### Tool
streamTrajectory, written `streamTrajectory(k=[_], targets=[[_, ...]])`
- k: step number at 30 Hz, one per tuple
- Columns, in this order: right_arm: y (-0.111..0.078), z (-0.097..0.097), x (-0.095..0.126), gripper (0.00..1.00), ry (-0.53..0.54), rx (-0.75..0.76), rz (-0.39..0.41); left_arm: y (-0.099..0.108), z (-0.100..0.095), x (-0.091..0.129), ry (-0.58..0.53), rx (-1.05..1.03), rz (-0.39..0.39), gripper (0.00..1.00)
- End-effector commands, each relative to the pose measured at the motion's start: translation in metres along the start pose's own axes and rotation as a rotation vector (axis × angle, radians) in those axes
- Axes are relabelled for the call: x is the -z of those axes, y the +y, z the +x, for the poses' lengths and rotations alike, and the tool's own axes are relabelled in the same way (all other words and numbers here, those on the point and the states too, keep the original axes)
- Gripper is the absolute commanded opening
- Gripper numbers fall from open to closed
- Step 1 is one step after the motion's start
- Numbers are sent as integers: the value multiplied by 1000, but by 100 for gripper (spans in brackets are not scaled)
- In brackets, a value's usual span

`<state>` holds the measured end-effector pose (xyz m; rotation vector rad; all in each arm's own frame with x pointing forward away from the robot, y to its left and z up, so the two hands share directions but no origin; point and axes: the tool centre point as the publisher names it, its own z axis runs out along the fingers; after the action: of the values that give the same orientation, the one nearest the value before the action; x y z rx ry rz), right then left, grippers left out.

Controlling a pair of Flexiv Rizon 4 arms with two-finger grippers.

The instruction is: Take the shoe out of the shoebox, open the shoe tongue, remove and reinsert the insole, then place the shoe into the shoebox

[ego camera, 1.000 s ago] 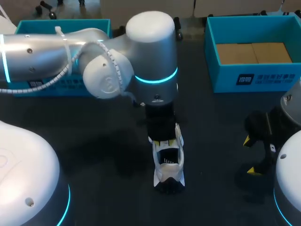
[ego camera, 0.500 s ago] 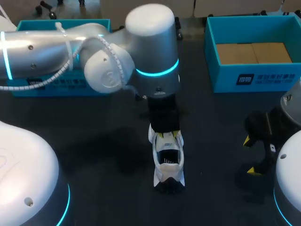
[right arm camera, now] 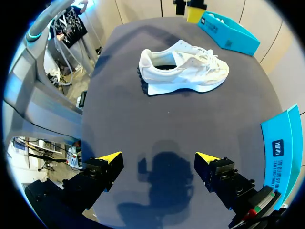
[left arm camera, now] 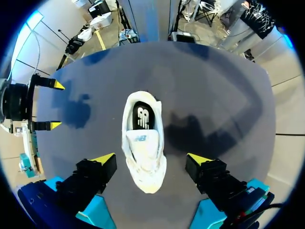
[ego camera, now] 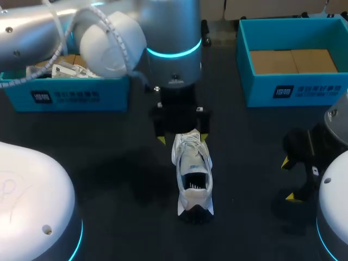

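The dark worktop (ego camera: 109, 163) carries everything, and the left arm (ego camera: 163, 38), the largest thing over it, comes in from the side and hangs above its middle, while the right arm (ego camera: 331, 179) sits low at its own edge. Two blue shoeboxes stand at the far side: the left shoebox (ego camera: 76, 98), behind and to one side of the left end effector (ego camera: 182, 137), holds something white and crumpled that I cannot identify, and the right shoebox (ego camera: 293, 87) shows only a bare cardboard floor. The white shoe (ego camera: 193, 174) stands upright on the worktop, outside both boxes, so the first step looks done. It lies under and just ahead of the left end effector, toe between the fingers and heel pointing away. The fingers are spread wide and clear of the shoe on both sides, gripping nothing. The right end effector (right arm camera: 158, 156) is also spread open and empty, with the shoe well ahead of it, side-on. The insole (left arm camera: 142, 114) shows down in the shoe's opening and looks seated. Whether the tongue (left arm camera: 143, 143) has been pulled open, I cannot tell. By my judgement the tongue and insole work is probably not yet done, and returning the shoe to a box certainly remains.
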<state>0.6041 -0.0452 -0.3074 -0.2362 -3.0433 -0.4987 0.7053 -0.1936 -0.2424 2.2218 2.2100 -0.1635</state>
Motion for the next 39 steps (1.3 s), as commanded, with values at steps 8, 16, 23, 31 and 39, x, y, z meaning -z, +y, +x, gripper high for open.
streamTrajectory(k=[8, 16, 23, 31, 39], targets=[[0, 2, 0, 100, -4, 0, 1, -13, 8, 11, 24, 103, 62, 100], [0, 2, 0, 100, -4, 0, 1, -44, 8, 8, 279, 777, 50, 100], [0, 2, 0, 100, -4, 0, 1, -58, 15, 11, 153, 967, -74, 100], [0, 2, 0, 100, -4, 0, 1, -61, 12, 7, 158, 1052, -74, 100], [0, 2, 0, 100, -4, 0, 1, -97, 3, -22, 164, 1507, -32, 100]])
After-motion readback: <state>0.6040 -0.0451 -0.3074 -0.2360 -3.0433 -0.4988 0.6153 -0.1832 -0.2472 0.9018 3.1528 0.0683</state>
